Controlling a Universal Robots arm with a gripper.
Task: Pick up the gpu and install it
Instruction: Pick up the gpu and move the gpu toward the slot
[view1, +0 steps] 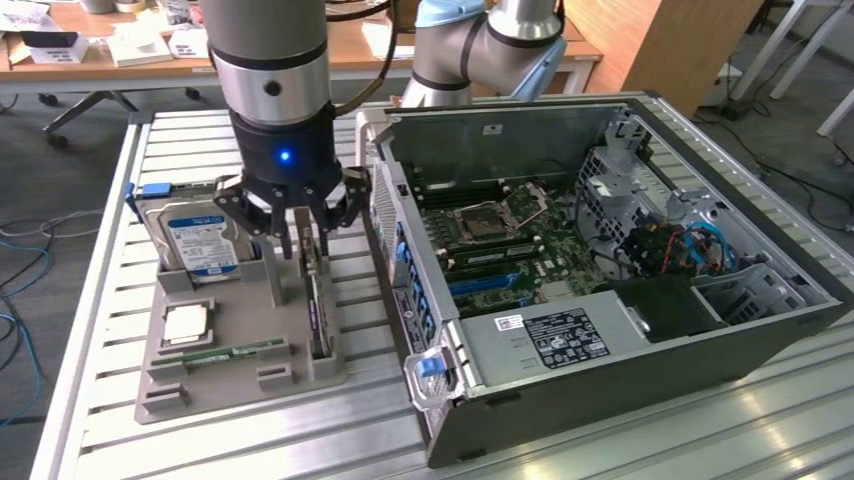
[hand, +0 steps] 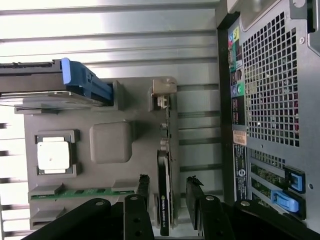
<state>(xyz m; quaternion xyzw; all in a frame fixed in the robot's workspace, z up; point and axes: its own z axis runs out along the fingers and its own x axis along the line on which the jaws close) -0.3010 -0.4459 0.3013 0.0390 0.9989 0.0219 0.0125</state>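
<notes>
I have the gripper (view1: 304, 226) hanging over the grey tray (view1: 200, 385), jaws part open and gripping nothing. The gpu (view1: 318, 310) stands on edge in its slot on the side of the tray nearest the open computer case (view1: 747, 360), which sits to the exterior view's right. In the wrist view the fingers (hand: 143, 187) straddle the card, one on each face (not touching it, as far as I can tell). To take it well, I judge the card should sit centred between the pads. The approach should be straight down, and the squeeze should land on board and cooler rather than the bracket, so the card lifts without tilting.
</notes>
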